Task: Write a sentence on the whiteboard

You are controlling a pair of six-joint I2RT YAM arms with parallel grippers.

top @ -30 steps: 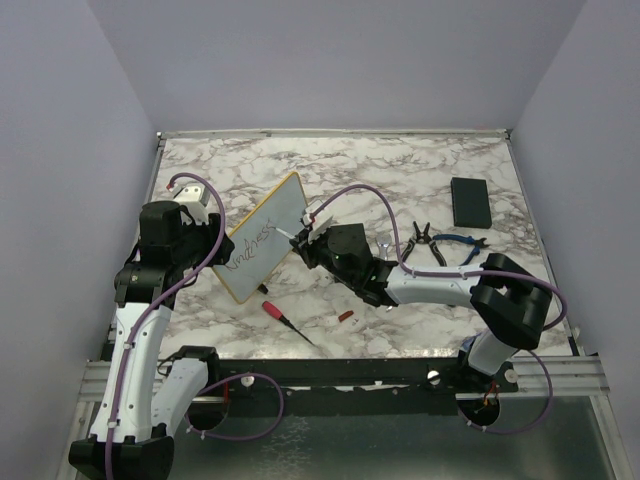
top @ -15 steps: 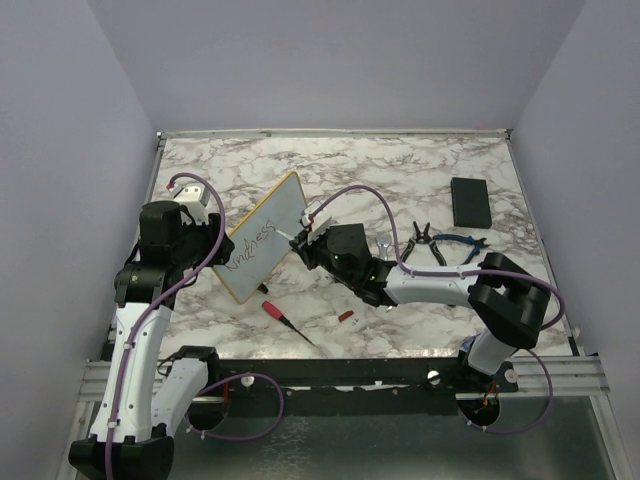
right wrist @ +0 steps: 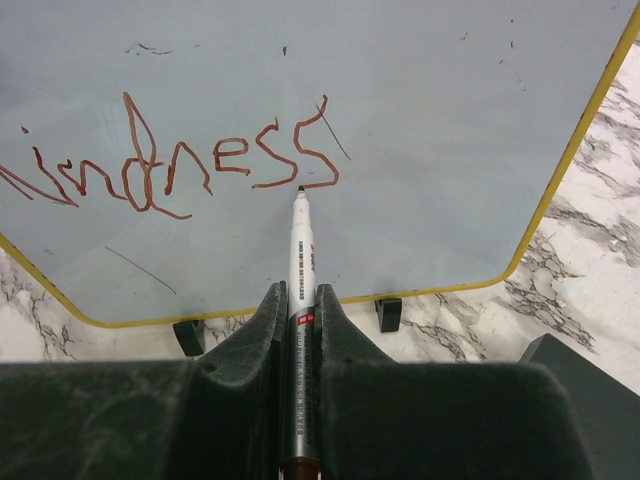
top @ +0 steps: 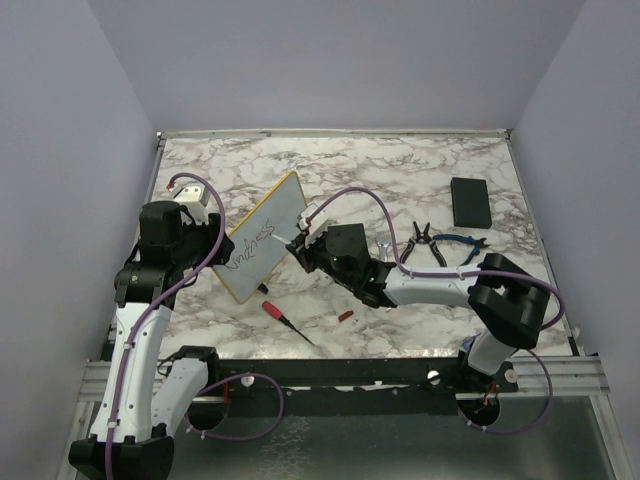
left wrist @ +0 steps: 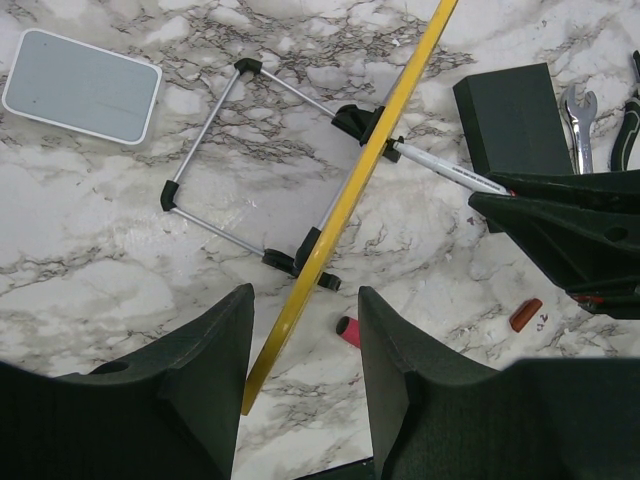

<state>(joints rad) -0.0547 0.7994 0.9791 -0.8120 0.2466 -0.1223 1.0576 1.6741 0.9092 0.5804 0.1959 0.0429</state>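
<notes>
The whiteboard (top: pixel 262 238), pale with a yellow frame, stands tilted on a wire stand (left wrist: pixel 250 170). In the right wrist view its face (right wrist: pixel 420 90) carries the sentence (right wrist: pixel 170 165), one line of red-brown handwriting ending in "indness". My right gripper (right wrist: pixel 299 292) is shut on a white marker pen (right wrist: pixel 302 250), whose tip touches the board just under the last "s". My left gripper (left wrist: pixel 303 295) is open, its fingers either side of the board's top yellow edge, the right finger clear of it.
A red-handled screwdriver (top: pixel 285 320) and a small red cap (top: pixel 345 316) lie in front of the board. Pliers (top: pixel 425 243), blue-handled cutters (top: pixel 460 243) and a black slab (top: pixel 470 200) lie to the right. A small grey pad (left wrist: pixel 82 85) lies behind the board.
My right gripper has shifted slightly left with the pen against the board. The left arm and the board have not moved.
</notes>
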